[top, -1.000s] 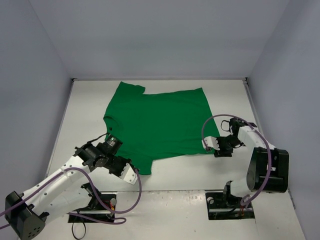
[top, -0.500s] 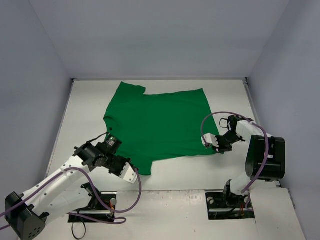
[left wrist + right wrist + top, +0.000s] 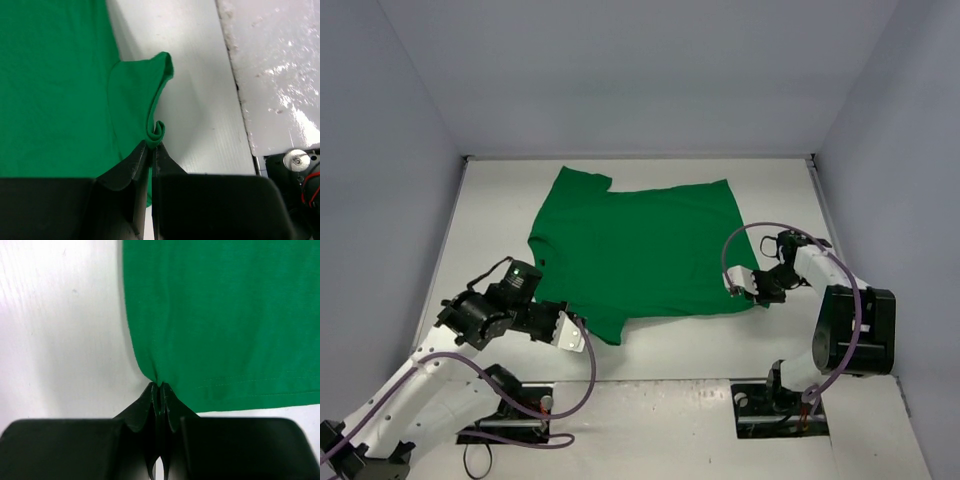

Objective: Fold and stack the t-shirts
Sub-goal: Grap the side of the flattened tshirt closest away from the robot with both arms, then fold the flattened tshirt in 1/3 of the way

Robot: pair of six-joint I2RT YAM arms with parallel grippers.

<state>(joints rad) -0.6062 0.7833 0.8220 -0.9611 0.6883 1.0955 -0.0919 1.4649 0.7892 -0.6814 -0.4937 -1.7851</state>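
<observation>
Clamping t-shirt [image 3: 640, 250] edges, both end effectors [image 3: 149, 145] [image 3: 159, 386] border bare table [image 3: 780, 200].

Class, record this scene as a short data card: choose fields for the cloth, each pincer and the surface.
cloth: one green t-shirt, spread flat, not yet folded
surface: white table
left pincer: shut on the t-shirt's near sleeve edge, fabric bunched at the tips
right pincer: shut on the t-shirt's near hem corner
stack: none yet
</observation>
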